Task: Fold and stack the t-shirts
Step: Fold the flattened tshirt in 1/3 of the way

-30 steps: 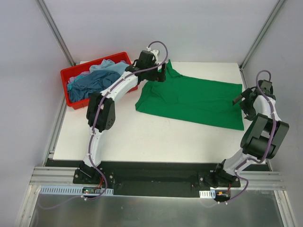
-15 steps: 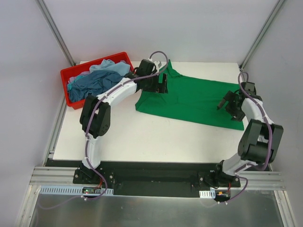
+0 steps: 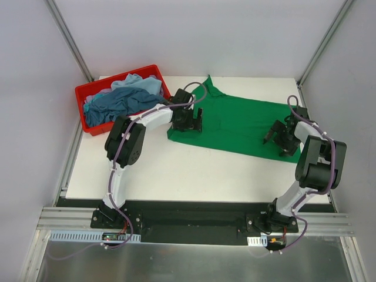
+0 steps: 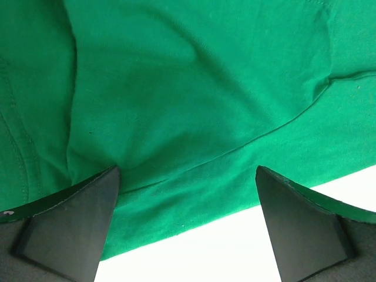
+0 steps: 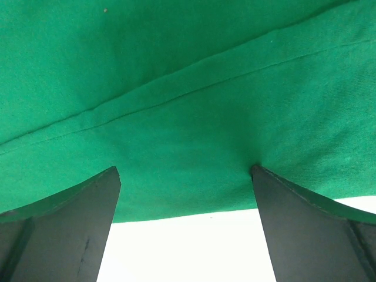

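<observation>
A bright green t-shirt (image 3: 238, 120) lies spread flat on the white table. My left gripper (image 3: 190, 123) is low over its near left edge, open, with the hem between the tips (image 4: 187, 176) and nothing gripped. At the shirt's near right edge my right gripper (image 3: 277, 139) is also open, straddling the hem (image 5: 183, 173). Both wrist views show green fabric (image 4: 176, 88) (image 5: 176, 70) with bare table below it. A dark teal-blue t-shirt (image 3: 114, 104) and a pale blue t-shirt (image 3: 140, 83) lie crumpled in the bin.
The red plastic bin (image 3: 80, 106) stands at the back left corner of the table (image 3: 176, 170). Grey walls and metal posts close in the table on three sides. My left arm reaches along the bin's right end.
The left gripper has come down from near the collar to the shirt's near left edge. The right gripper has swung in from the table's right side onto the near right hem.
</observation>
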Controlling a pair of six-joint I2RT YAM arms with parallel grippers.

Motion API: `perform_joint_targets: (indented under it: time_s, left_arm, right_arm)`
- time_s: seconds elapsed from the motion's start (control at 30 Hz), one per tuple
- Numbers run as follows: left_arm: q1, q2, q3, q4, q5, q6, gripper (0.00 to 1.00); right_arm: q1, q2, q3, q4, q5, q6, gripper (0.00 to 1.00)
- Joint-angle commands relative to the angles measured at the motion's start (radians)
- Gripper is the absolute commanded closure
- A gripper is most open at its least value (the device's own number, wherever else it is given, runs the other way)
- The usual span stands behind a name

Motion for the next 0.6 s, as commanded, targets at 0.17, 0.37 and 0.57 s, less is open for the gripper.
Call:
perform_joint_targets:
  time_s: [0.17,0.37,0.57]
  left_arm:
    - [-0.02,-0.226,-0.336,-0.054,0.004,-0.094,0.01]
    - [-0.144,-0.557,-0.577,-0.055,-0.077,-0.135,0.01]
    - [-0.177,-0.759,-0.641,-0.054,-0.163,-0.181,0.01]
  right_arm:
    - [-0.034,-0.207,-0.211,-0.082,0.04,0.029,0.04]
    - [0.004,-0.495,-0.328,-0.17,0.029,0.016,0.04]
    - [0.315,-0.675,-0.247,-0.164,-0.032,-0.036,0.04]
